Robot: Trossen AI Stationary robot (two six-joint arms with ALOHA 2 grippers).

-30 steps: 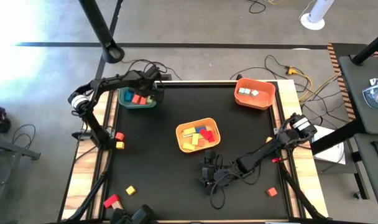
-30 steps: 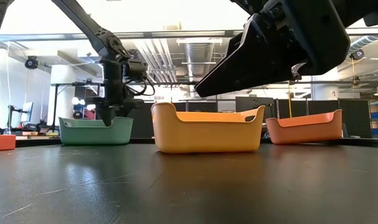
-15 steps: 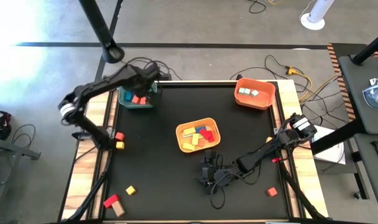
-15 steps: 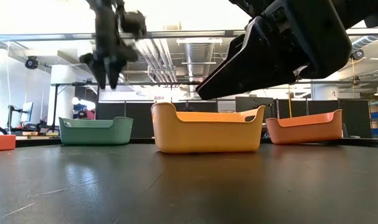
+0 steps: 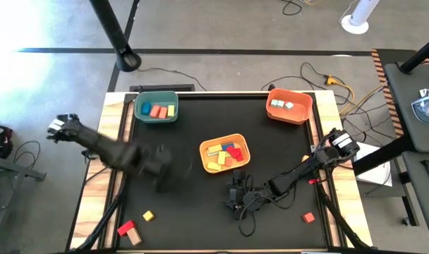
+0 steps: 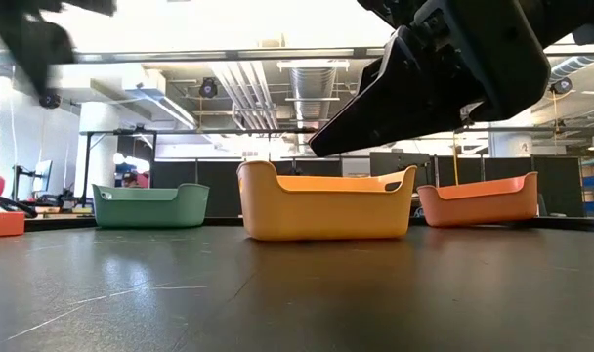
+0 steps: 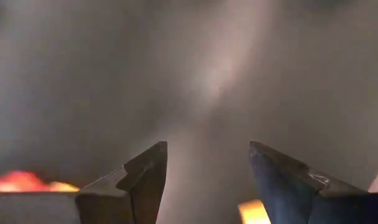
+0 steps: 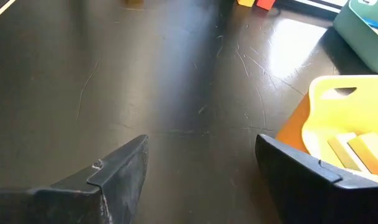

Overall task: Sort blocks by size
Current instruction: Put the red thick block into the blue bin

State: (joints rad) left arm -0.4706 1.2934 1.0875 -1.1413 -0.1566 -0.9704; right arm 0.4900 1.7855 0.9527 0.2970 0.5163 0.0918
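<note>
The left gripper [image 7: 204, 180] blurs over the worktop [image 5: 179, 204], fingers apart and empty; loose blocks [image 5: 148, 216] lie near the front-left corner, clear of them. The right gripper [image 8: 201, 168], fingers spread and empty, rests low beside the yellow bin [image 5: 225, 154].

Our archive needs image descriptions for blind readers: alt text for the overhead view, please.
Overhead: a black table holds a green bin, a yellow bin and an orange bin, each containing blocks. The blurred left claw is mid-table, the right claw near the front.
</note>
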